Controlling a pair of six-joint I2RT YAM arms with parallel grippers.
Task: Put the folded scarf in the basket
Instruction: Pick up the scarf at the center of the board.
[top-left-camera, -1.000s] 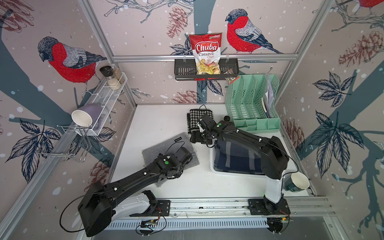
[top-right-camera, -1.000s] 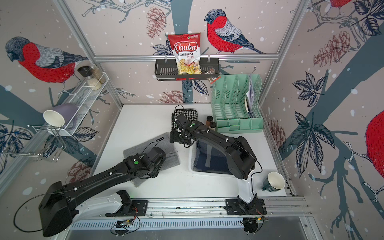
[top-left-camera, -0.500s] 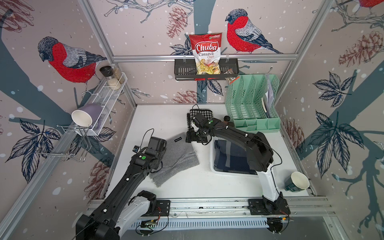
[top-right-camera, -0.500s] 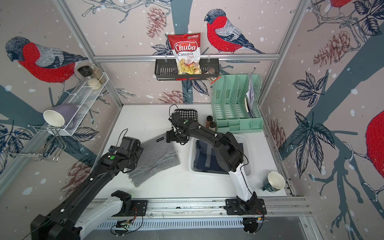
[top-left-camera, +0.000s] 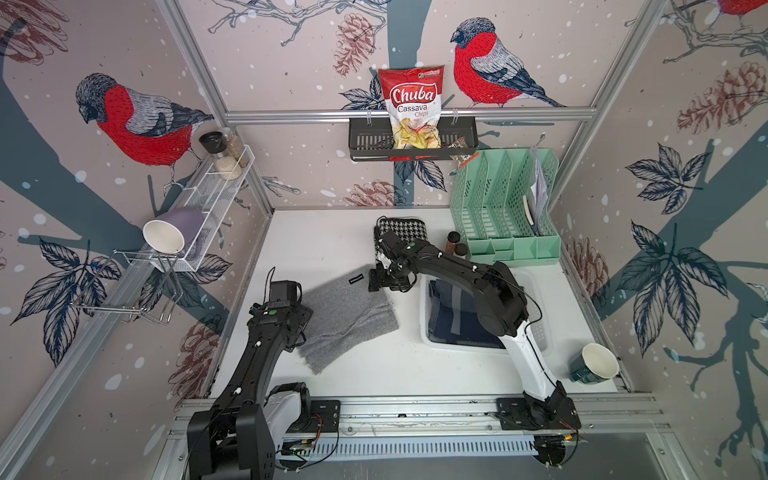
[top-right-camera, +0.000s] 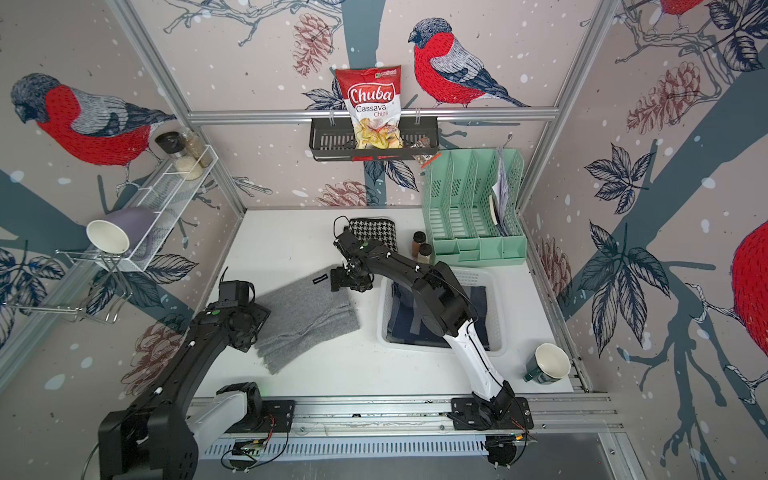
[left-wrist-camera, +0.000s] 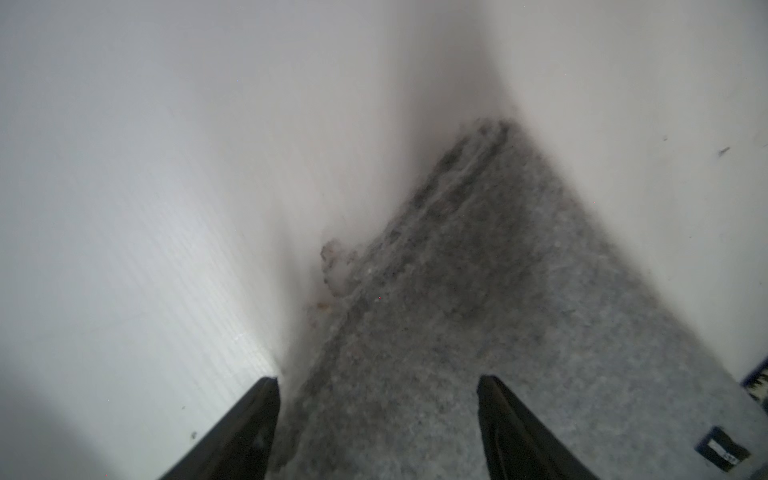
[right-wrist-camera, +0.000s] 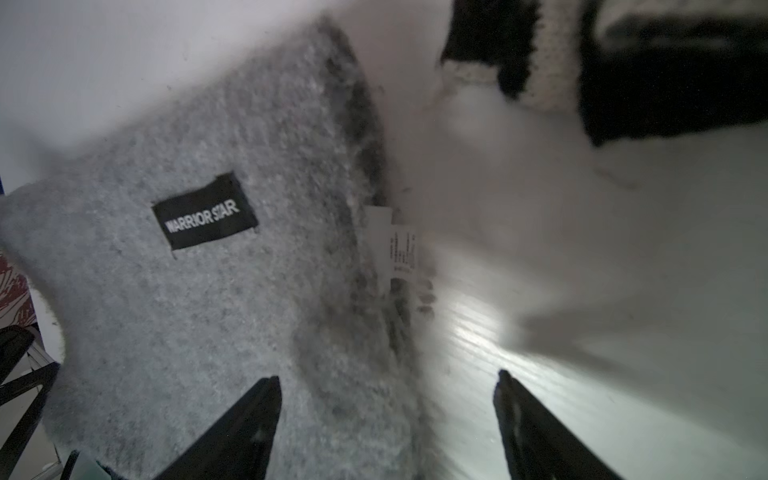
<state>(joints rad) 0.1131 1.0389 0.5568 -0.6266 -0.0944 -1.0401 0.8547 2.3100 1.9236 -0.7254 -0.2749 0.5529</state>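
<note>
A grey folded scarf (top-left-camera: 349, 316) (top-right-camera: 307, 320) lies flat on the white table, left of the white perforated basket (top-left-camera: 540, 328) (top-right-camera: 494, 311). A navy folded cloth (top-left-camera: 453, 316) lies inside the basket, partly hidden by my right arm. My left gripper (top-left-camera: 297, 328) (left-wrist-camera: 376, 378) hangs open over the scarf's left edge, one finger above the table and one above the wool. My right gripper (top-left-camera: 384, 282) (right-wrist-camera: 388, 374) stands open over the scarf's far right corner, near its black label (right-wrist-camera: 203, 212). Neither holds anything.
A houndstooth cloth (top-left-camera: 401, 226) lies at the back, with two brown bottles (top-left-camera: 453, 243) and a mint-green organiser (top-left-camera: 503, 208) to its right. A green mug (top-left-camera: 596, 363) stands at the front right. A black shelf (top-left-camera: 411, 145) holds a chips bag.
My left arm has drawn back from across the scarf to its left edge, and its jaws have opened wider. My right gripper has come down at the scarf's far corner.
</note>
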